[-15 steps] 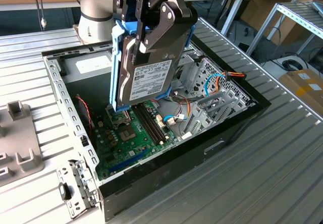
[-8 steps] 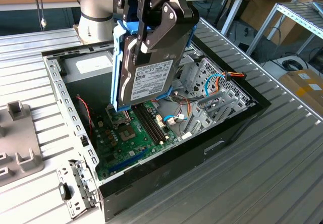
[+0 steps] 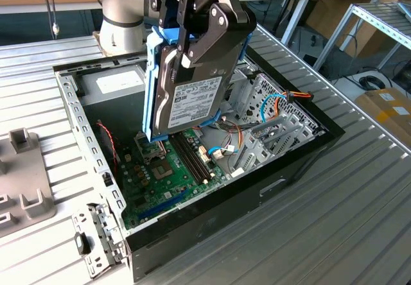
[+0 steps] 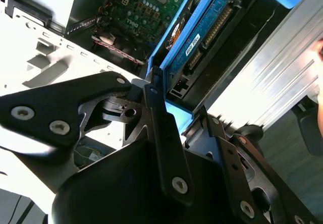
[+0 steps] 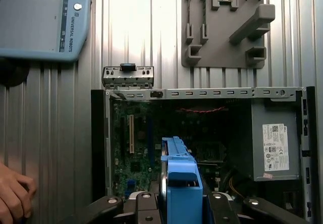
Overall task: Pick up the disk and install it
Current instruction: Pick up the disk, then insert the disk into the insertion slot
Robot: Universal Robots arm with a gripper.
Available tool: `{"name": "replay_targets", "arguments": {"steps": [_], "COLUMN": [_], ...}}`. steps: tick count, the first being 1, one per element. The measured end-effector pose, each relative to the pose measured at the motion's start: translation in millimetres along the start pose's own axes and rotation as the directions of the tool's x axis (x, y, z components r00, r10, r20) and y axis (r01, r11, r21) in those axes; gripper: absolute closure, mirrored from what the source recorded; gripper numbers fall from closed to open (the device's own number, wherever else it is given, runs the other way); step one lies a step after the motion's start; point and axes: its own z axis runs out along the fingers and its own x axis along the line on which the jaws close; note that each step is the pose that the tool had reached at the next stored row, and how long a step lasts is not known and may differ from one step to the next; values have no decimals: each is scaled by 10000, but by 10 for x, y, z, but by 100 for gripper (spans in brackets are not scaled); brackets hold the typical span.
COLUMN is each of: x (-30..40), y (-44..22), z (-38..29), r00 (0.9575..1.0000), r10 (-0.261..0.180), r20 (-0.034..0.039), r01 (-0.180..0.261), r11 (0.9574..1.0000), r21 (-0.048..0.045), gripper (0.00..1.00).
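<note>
In the exterior view, the gripper (image 3: 200,44) has its jaws clamped on the upper edge of the disk (image 3: 192,102). The disk hangs upright, white label outward, above the open computer case (image 3: 76,115). It sits over the middle of the case, with the motherboard (image 3: 168,183) on the floor of the case beneath it and the metal drive cage (image 3: 276,121) at the far side of the case, apart from it. A grey fixture (image 3: 26,169) and a small metal bracket (image 3: 96,233) lie on the slatted table (image 3: 321,221) outside the case.

In the second wrist view, the gripper (image 4: 179,119) closes on the light-blue carrier from both sides. The disk (image 4: 199,37) extends away from it toward the inside of the case (image 4: 45,57).

In the first wrist view, the disk (image 5: 181,176) shows edge-on between the gripper (image 5: 181,206) linkages, over the case (image 5: 202,93) interior. The power supply (image 5: 275,148) is inside the case at one end. Outside the case lie the bracket (image 5: 127,75), the fixture (image 5: 227,27), a teach pendant (image 5: 40,17) and a person's hand (image 5: 12,193) resting on the table.

The pick-up looks done, since the disk is held clear of every surface. The install is not done, because the disk is not seated in the cage.
</note>
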Motion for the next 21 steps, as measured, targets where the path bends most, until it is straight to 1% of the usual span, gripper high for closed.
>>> {"name": "replay_targets", "arguments": {"steps": [21], "x": [28], "y": [-50], "z": [-1], "r00": [10000], "r10": [0], "r20": [-3], "r01": [0], "r11": [10000], "r21": [0], "gripper": [63]}}
